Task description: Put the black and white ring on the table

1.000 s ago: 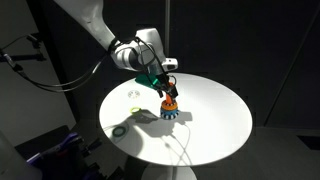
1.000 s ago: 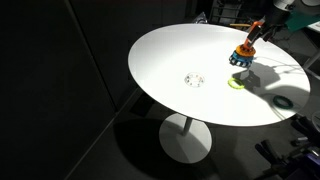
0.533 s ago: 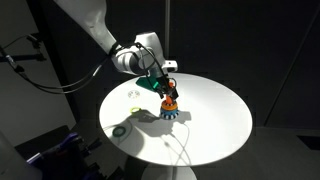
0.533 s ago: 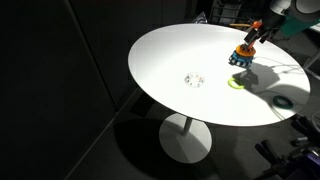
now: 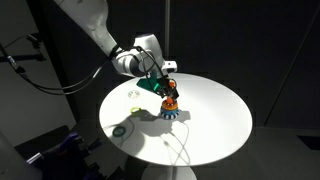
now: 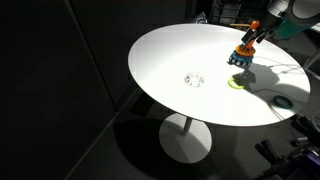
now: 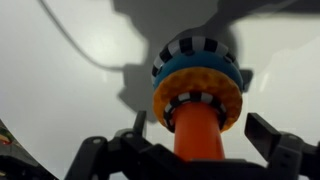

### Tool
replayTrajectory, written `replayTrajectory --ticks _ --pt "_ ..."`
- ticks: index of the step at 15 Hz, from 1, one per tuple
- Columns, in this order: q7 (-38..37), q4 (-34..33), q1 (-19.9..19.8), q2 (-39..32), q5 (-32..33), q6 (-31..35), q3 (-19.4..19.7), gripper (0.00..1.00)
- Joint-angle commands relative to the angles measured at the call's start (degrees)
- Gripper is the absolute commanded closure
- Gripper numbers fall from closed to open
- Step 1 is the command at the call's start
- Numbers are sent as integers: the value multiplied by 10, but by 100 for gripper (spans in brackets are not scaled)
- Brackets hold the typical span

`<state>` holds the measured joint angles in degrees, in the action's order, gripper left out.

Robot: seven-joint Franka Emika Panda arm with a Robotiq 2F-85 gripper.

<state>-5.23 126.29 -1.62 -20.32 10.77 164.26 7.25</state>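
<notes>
The peg toy point(image 5: 170, 110) point(image 6: 241, 56) stands on the white table point(image 5: 215, 125) point(image 6: 165, 55). In the wrist view, the black and white ring point(image 7: 188, 101) sits round the orange peg point(image 7: 197, 128), on top of an orange ring point(image 7: 232, 92) and a blue ring point(image 7: 195, 66). More black and white segments point(image 7: 195, 45) show below the blue ring. My gripper point(image 7: 200, 135) point(image 5: 167, 92) point(image 6: 254, 33) is open right above the toy, one finger on each side of the peg, and holds nothing.
A plain green ring point(image 5: 120, 130) point(image 6: 237, 83) and a pale whitish ring point(image 5: 133, 96) point(image 6: 194, 79) lie loose on the table. The thin shadow of my arm's cable point(image 5: 175, 145) runs across the tabletop. The surroundings are dark.
The gripper has shifted very slightly above the peg toy. The rings and the toy have not moved.
</notes>
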Motion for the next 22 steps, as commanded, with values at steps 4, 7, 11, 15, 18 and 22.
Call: replayTrajectory --ticks 4,7,11,15,18,22 --pt "9 2 1 -11 -12 24 2 0" --pt "9 2 1 -15 -12 24 3 0" --pt "7 0 2 -20 -11 23 5 34" --pt "3 -1 5 -16 -8 23 10 61" --pt "-2 0 11 -8 -2 21 18 84" --pt "-3 3 16 -1 0 19 26 86"
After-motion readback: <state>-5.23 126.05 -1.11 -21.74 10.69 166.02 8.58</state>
